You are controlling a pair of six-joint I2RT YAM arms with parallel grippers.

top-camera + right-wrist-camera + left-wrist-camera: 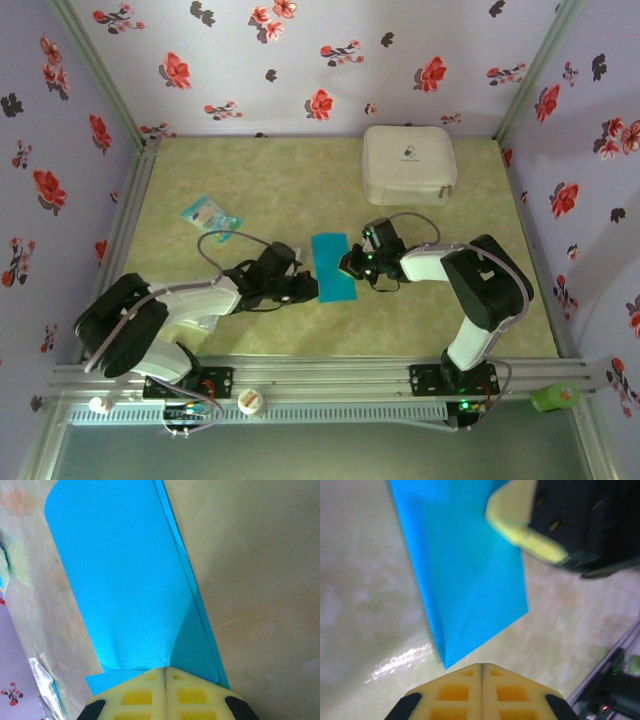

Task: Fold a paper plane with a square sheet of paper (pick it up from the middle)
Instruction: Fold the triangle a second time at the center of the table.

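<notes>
1. We see the square sheet of paper (333, 268) lying on the table (250, 180) between the two arms. It is well apart from the white case (408, 165) and the pale-blue printed packet (208, 213). It reads as a narrow doubled rectangle, not a full square.
2. We judge that an early fold is in hand. The sheet looks halved, and the left wrist view shows a faint diagonal crease running toward its near corner (470, 580). No dart point is formed yet.
3. The left gripper (308, 288) has its jaws closed to a thin gap, with nothing visible between them. It sits low at the sheet's left edge, its tips (482, 672) just short of the corner.
4. The right gripper (349, 266) is closed too, its tips (165, 675) over the sheet's right edge. The top layer (130, 580) bows upward beside them. We cannot tell whether paper is pinched or merely pressed.
5. The next move, as we judge it, calls for one closed gripper to pin the sheet while the other sweeps along the fold to flatten the bowed layer. Thin paper would likely slide on this smooth table, so the pinning should come first.
</notes>
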